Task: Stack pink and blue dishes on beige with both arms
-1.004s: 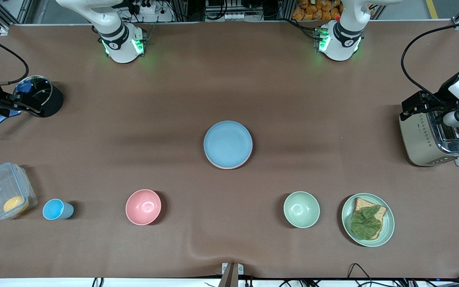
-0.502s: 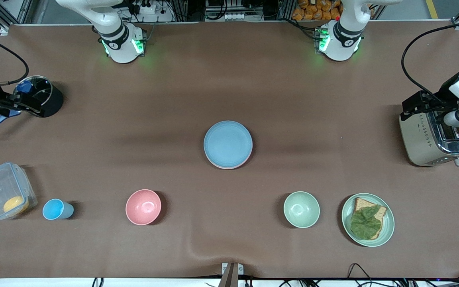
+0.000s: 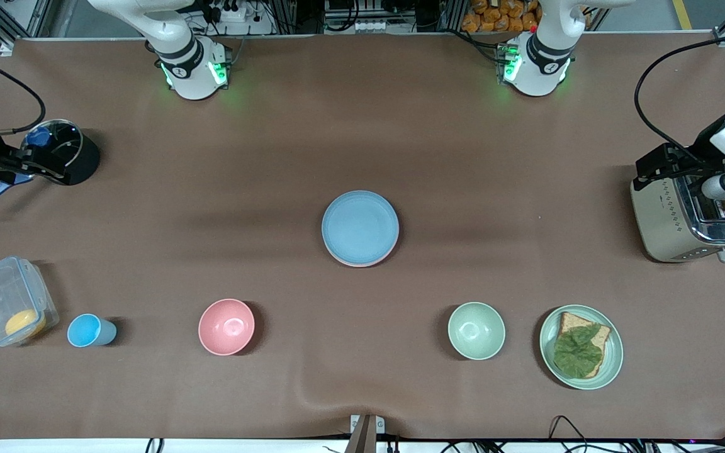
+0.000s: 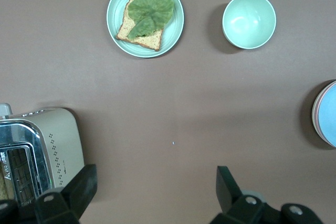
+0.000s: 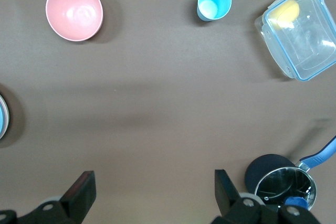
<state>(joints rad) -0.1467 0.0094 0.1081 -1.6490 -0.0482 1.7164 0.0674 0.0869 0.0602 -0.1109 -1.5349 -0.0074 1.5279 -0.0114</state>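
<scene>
Front view first: the blue plate point(image 3: 360, 226) sits at the middle of the brown counter point(image 3: 362, 145), on top of the pink plate point(image 3: 369, 260), whose rim peeks out along the edge nearest the front camera. Any beige plate under that pair is hidden. Nearer the front camera than the stack, a pink bowl point(image 3: 226, 326) lies toward the right arm's end and a green bowl point(image 3: 476, 330) toward the left arm's end. Past the green bowl, away from the stack, is a green plate with bread and a leaf point(image 3: 581, 346). Well away from the stack, the left gripper point(image 4: 155, 192) hangs beside the toaster point(image 3: 683, 217), jaws spread wide and empty. At the other end the right gripper point(image 5: 155, 192) hovers by the dark pot point(image 3: 67, 152), jaws likewise parted, holding nothing.
</scene>
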